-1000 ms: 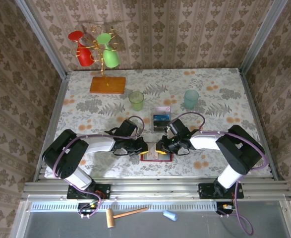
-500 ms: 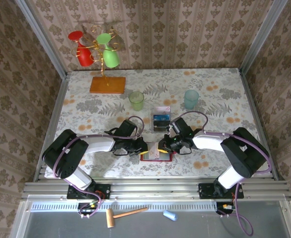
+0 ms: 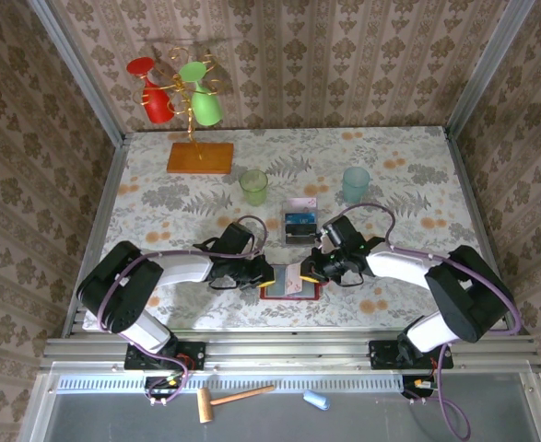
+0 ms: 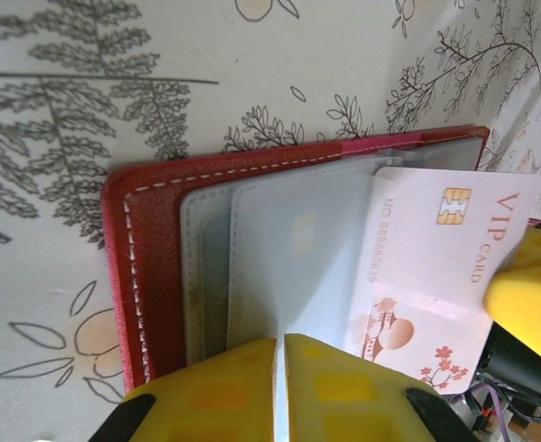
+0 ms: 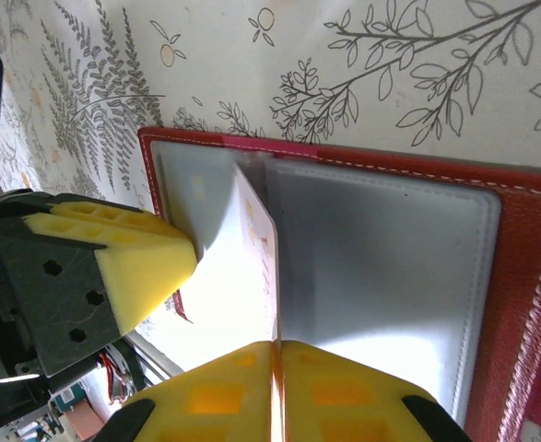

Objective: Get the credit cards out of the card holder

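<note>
The red card holder [image 3: 298, 293] lies open near the table's front edge, its grey pockets [image 4: 279, 249] facing up. My left gripper [image 3: 270, 274] is shut on the edge of a grey pocket sleeve [image 4: 279, 343]. My right gripper [image 3: 305, 272] is shut on a pale pink credit card [image 4: 436, 267], which sticks halfway out of the pocket toward the right. In the right wrist view this card [image 5: 229, 295] stands on edge between the fingers [image 5: 344, 387]. Three more credit cards [image 3: 299, 221], pink, blue and dark, lie in a grey tray just behind the holder.
A green cup [image 3: 253, 187] and a teal cup [image 3: 356, 184] stand behind the cards. At the back left an orange wooden base [image 3: 200, 157] carries a rack with red and green glasses. Walls close the table's left, right and back sides.
My right gripper has closed on the pink card and shifted slightly right, so more of the card shows outside the pocket. The left gripper has stayed shut on the holder.
</note>
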`<state>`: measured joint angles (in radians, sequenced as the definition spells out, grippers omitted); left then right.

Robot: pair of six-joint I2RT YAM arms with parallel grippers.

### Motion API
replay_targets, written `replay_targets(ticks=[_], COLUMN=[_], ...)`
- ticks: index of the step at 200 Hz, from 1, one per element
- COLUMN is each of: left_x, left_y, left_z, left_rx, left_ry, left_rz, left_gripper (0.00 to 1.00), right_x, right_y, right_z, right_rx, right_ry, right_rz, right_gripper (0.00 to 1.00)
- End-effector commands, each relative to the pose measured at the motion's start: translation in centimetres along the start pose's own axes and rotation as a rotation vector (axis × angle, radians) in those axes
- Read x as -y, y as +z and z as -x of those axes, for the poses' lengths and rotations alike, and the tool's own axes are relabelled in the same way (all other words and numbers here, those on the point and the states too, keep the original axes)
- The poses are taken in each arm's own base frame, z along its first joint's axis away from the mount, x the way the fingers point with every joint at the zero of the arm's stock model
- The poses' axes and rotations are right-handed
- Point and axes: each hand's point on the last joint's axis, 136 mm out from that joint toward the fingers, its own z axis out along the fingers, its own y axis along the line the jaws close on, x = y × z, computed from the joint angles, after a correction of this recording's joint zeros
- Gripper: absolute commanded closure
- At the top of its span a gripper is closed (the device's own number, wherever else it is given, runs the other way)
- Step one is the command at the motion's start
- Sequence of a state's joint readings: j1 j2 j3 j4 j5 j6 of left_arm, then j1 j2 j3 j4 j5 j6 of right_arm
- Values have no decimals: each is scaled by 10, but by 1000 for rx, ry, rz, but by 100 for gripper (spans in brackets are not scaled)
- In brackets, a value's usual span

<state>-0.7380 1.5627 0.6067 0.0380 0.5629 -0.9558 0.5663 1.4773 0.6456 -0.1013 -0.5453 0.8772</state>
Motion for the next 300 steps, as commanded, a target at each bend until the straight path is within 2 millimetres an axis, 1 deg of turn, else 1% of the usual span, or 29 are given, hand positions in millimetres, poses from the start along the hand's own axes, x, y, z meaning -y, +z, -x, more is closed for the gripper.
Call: replay_targets(ticks=[1,27,45,69,90,93,105,120,155,181,198,212,225,267,300], left_x=[-19,-19,-19,-19,-16,-15,-13,-11,-6,-4,-2,-1,-1,-1,-3], left_y=[-2,-3,-4,-5,-6,-6,-7,-8,-12,-14,-16,-19,-21,-31,-44], left_z=[-8,-8,-9,-8,-7,-7,-6,-4,0,2,3,4,5,8,8], left_rx=[-12,-9,-7,-4,-1,0,5,10,23,34,42,48,57,90,126], left_ry=[-23,-22,-21,-21,-13,-12,-8,-6,-1,2,5,7,8,7,1], left_rz=[60,61,60,58,51,50,45,40,29,24,19,17,18,17,18], left_gripper=[88,88,88,88,85,85,84,83,80,79,79,79,78,77,76], right_x=[4,-1,-2,-6,-13,-11,-10,-11,-17,-19,-20,-24,-28,-50,-58], right_y=[-9,-18,-23,-34,-46,-49,-55,-60,-70,-81,-83,-85,-86,-91,-94], right_z=[-1,0,0,2,7,6,9,13,14,30,37,43,53,79,104], right_rx=[10,22,17,-1,-7,-20,-34,-55,-165,-241,-298,-333,-345,-369,-398], right_ry=[-18,-51,-86,-203,-350,-361,-431,-557,-947,-1130,-1229,-1301,-1357,-1464,-1499], right_rz=[-33,-42,-73,-125,-174,-193,-240,-285,-357,-454,-486,-497,-524,-547,-565], right_gripper=[91,92,94,98,99,99,100,100,100,100,100,100,100,100,100])
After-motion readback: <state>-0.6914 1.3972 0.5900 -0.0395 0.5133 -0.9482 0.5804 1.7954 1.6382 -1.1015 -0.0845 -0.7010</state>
